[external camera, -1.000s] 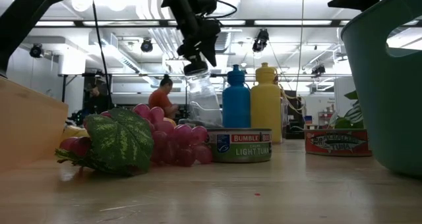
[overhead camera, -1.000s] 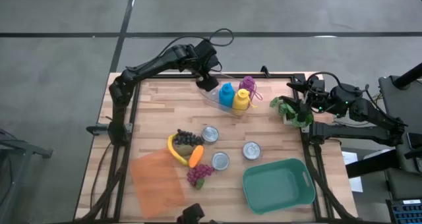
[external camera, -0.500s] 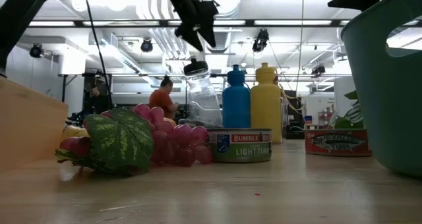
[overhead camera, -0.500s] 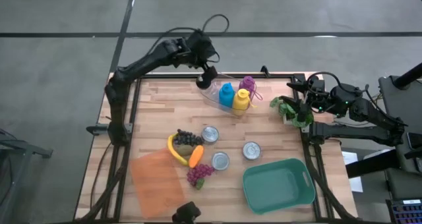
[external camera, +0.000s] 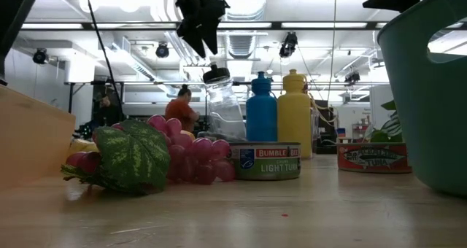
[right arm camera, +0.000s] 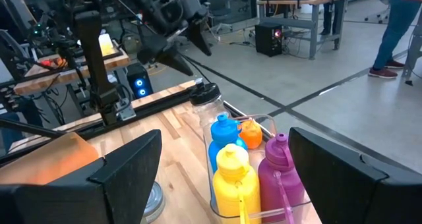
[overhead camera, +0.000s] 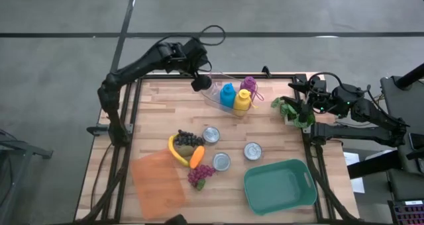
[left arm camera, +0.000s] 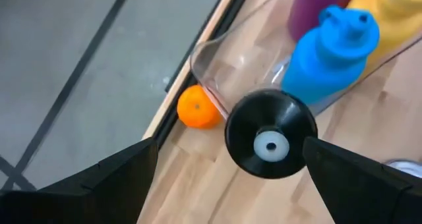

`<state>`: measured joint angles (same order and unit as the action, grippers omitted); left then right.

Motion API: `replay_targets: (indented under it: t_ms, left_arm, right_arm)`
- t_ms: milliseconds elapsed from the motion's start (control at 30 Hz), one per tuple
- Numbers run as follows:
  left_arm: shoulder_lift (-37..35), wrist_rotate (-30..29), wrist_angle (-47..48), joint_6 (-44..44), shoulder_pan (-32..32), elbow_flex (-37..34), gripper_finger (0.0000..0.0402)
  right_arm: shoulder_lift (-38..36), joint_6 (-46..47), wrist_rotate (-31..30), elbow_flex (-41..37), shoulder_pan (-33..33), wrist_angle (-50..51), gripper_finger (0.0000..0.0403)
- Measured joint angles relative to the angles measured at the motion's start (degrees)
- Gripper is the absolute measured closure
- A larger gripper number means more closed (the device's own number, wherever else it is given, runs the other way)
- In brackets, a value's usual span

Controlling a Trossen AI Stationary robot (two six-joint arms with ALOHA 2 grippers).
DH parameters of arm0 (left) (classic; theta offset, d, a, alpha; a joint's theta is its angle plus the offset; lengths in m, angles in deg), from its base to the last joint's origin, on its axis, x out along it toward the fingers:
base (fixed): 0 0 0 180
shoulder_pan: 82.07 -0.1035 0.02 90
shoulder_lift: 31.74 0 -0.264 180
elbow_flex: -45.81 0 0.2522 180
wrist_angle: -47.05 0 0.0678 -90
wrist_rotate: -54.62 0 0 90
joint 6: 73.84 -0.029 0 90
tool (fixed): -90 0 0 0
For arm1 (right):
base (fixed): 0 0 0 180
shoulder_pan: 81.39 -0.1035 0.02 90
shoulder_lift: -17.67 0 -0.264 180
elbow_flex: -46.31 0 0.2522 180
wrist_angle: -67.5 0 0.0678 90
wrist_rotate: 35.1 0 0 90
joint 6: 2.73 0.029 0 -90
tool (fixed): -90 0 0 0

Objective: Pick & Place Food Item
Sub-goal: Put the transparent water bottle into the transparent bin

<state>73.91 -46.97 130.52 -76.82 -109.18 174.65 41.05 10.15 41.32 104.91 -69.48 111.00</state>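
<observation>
Above the clear black-capped bottle (overhead camera: 207,87) at table's 12 o'clock, left gripper (overhead camera: 196,71) hangs spread, empty (smooth, light: grasp below cap).

Setting: robotics lab or workshop. Butcher-block wooden surface (overhead camera: 165,112) on a dark metal frame, standing on grey concrete floor (overhead camera: 59,53) with marked lines. Low view: open ceiling with strip lights (external camera: 306,25) and exposed ducting. Right wrist view: workbenches (right arm camera: 297,0), a computer tower (right arm camera: 269,39), cabling. A person (external camera: 179,111) stands in the background.
</observation>
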Motion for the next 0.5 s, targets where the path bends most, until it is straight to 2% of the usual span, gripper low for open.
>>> replay_targets:
  t_ms: [500]
  left_arm:
    - [0.04,0.21,-4.21,0.04,0.42,-4.39,0.0018]
  right_arm:
    - [-0.01,0.0,0.0,0.0,0.02,0.0,0.0074]
